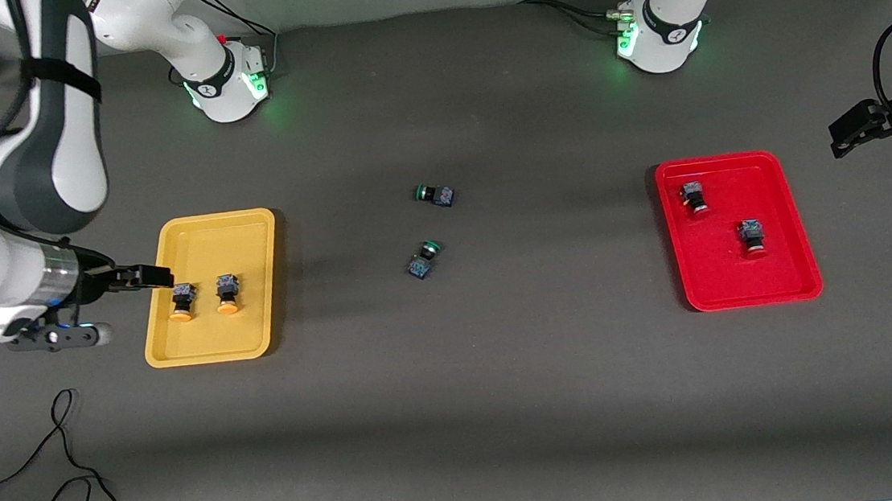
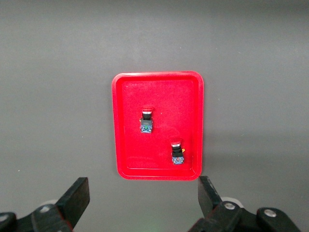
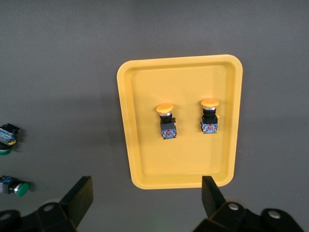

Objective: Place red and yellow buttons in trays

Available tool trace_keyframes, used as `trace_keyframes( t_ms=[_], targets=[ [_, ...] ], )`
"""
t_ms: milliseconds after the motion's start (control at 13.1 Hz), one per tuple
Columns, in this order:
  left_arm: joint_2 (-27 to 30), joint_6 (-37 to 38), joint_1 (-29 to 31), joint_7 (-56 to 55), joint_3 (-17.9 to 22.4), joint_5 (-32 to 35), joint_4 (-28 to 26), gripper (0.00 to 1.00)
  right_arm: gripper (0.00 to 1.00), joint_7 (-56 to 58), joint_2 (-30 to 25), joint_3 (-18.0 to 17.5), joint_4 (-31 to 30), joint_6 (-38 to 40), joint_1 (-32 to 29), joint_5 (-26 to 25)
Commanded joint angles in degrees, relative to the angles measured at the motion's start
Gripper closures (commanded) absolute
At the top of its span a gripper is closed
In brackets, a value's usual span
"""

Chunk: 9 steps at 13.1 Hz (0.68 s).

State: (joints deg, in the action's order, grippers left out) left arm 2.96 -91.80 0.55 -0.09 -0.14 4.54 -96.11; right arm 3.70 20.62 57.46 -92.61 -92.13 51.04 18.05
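Observation:
Two yellow-capped buttons [image 1: 182, 300] [image 1: 227, 293] lie in the mustard yellow tray [image 1: 207, 247]. They also show in the right wrist view [image 3: 166, 122] [image 3: 209, 117] on that tray [image 3: 183, 159]. Two red-capped buttons [image 1: 694, 196] [image 1: 752, 236] lie in the red tray [image 1: 726, 266]. The left wrist view shows them [image 2: 146, 120] [image 2: 177, 152] in the tray [image 2: 130, 96]. My right gripper [image 1: 143, 277] [image 3: 147, 198] is open and empty, up over the yellow tray's outer edge. My left gripper [image 1: 855, 130] [image 2: 143, 198] is open and empty, up over the table beside the red tray.
Two green-capped buttons [image 1: 435, 195] [image 1: 424, 259] lie on their sides on the dark mat between the trays. They also show in the right wrist view [image 3: 8, 137] [image 3: 14, 186]. A loose black cable [image 1: 70, 477] lies near the front edge at the right arm's end.

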Motion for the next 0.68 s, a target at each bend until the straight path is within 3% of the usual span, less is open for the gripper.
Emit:
trace_keyframes(
  t_ms=[0, 228, 457, 609],
  targets=[
    [-0.58, 2.32, -0.73, 1.06, -0.21, 0.73, 2.16, 0.0, 0.0, -8.16, -9.7, -17.04, -0.55, 0.55, -13.71, -8.26],
    [-0.84, 3.48, -0.64, 0.44, -0.21, 0.38, 2.6, 0.0, 0.0, -9.59, -14.9, -37.79, -1.16, 0.55, -32.69, -13.73],
    [-1.28, 3.12, -0.73, 0.53, -0.21, 0.64, 3.3, 0.0, 0.0, -9.07, -17.28, -54.67, -1.51, 0.73, -51.15, -15.22],
    [-1.72, 3.21, -0.82, 0.53, -0.21, 0.55, 4.44, 0.0, 0.0, -9.15, -18.86, -60.08, -2.04, 0.73, -55.33, -17.6]
  ],
)
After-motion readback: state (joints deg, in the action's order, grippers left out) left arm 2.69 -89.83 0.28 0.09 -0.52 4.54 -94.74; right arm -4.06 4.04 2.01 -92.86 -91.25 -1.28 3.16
